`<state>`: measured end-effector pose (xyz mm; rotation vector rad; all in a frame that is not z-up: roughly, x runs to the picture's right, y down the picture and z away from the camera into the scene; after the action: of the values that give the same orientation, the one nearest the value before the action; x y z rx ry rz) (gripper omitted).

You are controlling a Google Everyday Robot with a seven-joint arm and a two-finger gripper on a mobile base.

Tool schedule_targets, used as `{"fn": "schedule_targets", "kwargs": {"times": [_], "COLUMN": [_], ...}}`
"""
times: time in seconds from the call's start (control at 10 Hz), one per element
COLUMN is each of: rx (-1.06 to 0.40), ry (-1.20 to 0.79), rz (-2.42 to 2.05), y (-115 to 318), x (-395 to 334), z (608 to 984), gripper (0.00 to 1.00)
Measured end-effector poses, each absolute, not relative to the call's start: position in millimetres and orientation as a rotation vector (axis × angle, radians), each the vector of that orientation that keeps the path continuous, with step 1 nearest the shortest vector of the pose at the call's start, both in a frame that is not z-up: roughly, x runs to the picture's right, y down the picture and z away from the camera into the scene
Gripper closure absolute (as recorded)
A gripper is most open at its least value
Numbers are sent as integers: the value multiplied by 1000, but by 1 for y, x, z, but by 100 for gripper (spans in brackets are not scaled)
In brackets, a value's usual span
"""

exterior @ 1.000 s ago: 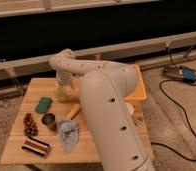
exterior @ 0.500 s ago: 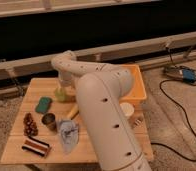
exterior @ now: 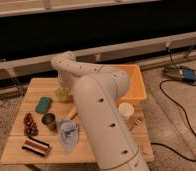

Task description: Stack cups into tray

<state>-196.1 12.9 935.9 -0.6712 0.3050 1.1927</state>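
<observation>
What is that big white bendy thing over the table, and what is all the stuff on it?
That is a robot's arm. There are a few pictures, taken from up high, looking down past the arm at a wooden table. At the arm's tip is its gripper, a two-finger hand, right at a pale yellow-green cup. I cannot tell whether it holds the cup. Also on the table: a green sponge, a shiny dark metal cup, a cream-white cup, a crumpled bluish cloth, a dark red bunch like grapes and a striped flat thing. The big yellow-orange tray at the far right is where the cups should go.
</observation>
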Motion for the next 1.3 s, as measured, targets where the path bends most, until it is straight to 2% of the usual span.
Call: {"fn": "schedule_targets", "kwargs": {"times": [0.1, 0.2, 0.7, 1.3], "rx": [-691, -704, -769, -734], "ry": [292, 280, 141, 54], "rz": [1207, 1217, 1279, 1357], "y": [9, 6, -27, -60], "x": [-195, -193, -178, -135], "z": [930, 925, 876, 830], "gripper": [98, 100, 100, 100]}}
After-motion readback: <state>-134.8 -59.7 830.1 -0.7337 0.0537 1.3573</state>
